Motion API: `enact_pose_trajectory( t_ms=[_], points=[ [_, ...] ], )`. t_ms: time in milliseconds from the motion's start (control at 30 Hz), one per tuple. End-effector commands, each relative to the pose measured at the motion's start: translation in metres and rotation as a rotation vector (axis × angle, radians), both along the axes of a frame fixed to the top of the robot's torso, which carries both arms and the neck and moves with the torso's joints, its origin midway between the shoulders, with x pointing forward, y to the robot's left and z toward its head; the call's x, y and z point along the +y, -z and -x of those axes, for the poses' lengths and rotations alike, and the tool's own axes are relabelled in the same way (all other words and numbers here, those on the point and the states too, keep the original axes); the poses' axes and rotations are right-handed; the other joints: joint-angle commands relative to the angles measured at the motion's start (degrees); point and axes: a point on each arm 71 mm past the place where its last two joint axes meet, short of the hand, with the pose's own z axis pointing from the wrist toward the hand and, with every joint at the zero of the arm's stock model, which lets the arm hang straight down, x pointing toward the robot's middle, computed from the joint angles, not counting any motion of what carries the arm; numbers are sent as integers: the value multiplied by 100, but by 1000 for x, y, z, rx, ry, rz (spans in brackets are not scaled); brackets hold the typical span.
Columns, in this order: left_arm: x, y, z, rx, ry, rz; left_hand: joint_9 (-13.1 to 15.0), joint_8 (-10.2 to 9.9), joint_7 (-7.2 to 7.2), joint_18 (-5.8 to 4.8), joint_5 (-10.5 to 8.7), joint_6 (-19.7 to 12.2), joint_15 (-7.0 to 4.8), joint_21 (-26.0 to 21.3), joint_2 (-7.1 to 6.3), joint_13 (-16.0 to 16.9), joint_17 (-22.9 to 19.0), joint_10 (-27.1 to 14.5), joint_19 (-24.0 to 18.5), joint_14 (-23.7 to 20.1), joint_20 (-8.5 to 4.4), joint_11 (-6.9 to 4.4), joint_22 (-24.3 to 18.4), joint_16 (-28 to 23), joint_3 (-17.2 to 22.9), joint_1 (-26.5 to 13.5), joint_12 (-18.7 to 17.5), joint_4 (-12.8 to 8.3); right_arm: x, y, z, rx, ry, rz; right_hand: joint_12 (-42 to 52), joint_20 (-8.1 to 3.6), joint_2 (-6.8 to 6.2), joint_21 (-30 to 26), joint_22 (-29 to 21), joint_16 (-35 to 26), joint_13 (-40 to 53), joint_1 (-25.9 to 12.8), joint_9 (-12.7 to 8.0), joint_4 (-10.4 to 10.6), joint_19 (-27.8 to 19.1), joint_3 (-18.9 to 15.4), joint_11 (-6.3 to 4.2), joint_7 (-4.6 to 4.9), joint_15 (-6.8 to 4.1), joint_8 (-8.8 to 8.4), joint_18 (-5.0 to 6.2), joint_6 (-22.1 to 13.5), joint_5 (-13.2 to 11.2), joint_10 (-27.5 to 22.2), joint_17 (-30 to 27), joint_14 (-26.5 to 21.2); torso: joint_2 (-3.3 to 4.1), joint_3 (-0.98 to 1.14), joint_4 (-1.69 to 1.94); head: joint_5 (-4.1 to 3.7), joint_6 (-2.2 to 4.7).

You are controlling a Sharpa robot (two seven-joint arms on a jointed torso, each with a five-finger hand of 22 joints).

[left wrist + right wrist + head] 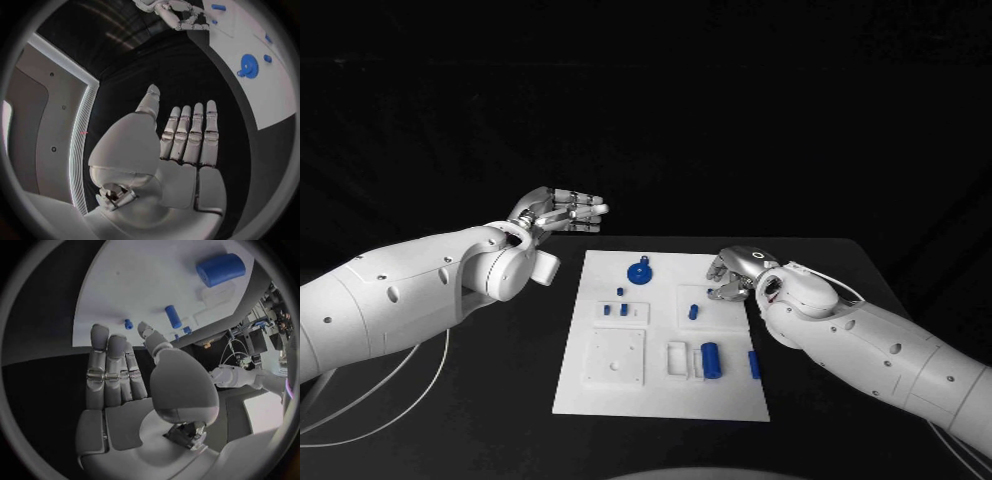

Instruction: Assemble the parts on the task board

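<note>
Both of your hands are empty with fingers apart. Your left hand hovers off the far left corner of the task board, over the black counter, fingers stretched flat and well clear of any part. Your right hand hangs over the board's right edge, near its far end, fingers loosely curved and holding nothing.

The parts lie loose on the board: a blue gear at the far middle, a blue cylinder lying toward the near right, a slim blue peg just beside it near the edge, and a few small blue pieces in the middle.

Your right hand looks best placed for the first pick, probably the small blue piece nearest it. Lower it squarely, pinch across the piece's sides, and keep your other fingers off its neighbours. Bring your left hand in only when you need the board steadied.
</note>
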Motion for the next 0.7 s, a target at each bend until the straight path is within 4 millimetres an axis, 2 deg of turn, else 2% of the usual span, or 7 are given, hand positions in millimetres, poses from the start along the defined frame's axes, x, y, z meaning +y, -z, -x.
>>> enact_pose_trajectory(
  t_ms=[33,100,167,267,500,600,700],
  points=[
    [-3,-3,1,-11,17,37,-3,-37,21,-33,-15,-10,0,38,34,5,-6,-29,61,-57,3,26,-1,-22,-35,25,4,-7,1,3,0,-14,7,45,-34,2,-7,37,-15,38,-8,1,-3,-53,206,332,-37,14,13,-21,9,52,-112,44,-9,34,3,16,-13,21,-14],
    [-4,-3,1,-10,17,37,-5,-39,47,-27,-15,-29,8,41,37,5,-6,-27,75,-52,1,39,0,-21,-39,28,5,-6,1,5,1,-16,8,48,-35,0,-13,55,-17,43,-10,-10,-3,-101,207,614,-40,24,11,-20,8,72,-231,66,-11,37,2,17,-8,12,-8],
    [-4,-3,1,-10,18,39,-13,-51,127,-21,-14,-164,13,42,24,5,-7,-26,89,-57,0,60,0,-21,-47,23,5,-2,2,7,1,-23,8,51,-35,-7,-90,79,-16,49,-10,-88,-3,-142,204,991,-43,34,7,-20,6,92,-279,92,-13,41,2,12,-1,6,-16],
    [-4,-3,1,-9,19,40,-9,-43,127,-18,-14,-141,21,40,31,5,-7,-28,94,-70,2,71,0,-22,-44,24,5,2,3,9,1,-31,6,53,-37,-14,-174,122,-6,56,-11,-150,-1,-137,204,1396,-44,38,-1,-19,3,138,-325,140,-16,50,4,13,-1,11,-24],
    [-5,-3,1,-6,24,43,-8,-41,150,-9,-14,-110,45,37,37,5,-7,-22,111,-65,2,93,-2,-21,-48,17,6,11,8,13,2,-27,-6,51,-34,-30,-174,228,23,69,-9,-142,1,-33,200,1802,-84,28,-18,-18,-16,217,-467,243,-10,60,3,6,0,6,-47],
    [-6,-3,1,-5,27,44,-23,-58,239,-3,-12,-453,80,34,-8,5,-8,-40,116,-90,5,143,-3,-23,-50,-14,6,36,9,15,3,-21,-10,50,-34,-33,-54,235,22,70,-7,-227,1,114,199,1947,-92,23,-25,-18,-24,245,-729,258,-10,65,3,2,0,21,-48],
    [-6,-3,1,-3,29,45,-19,-45,241,10,-13,-446,84,30,-35,5,-9,-44,116,-102,15,145,-4,-23,-9,-27,7,76,10,17,3,-14,-13,50,-33,-42,-106,246,17,70,-7,-249,3,188,201,2118,-105,18,-31,-16,-35,272,-785,289,-9,68,5,3,-1,28,-59]
  ],
)
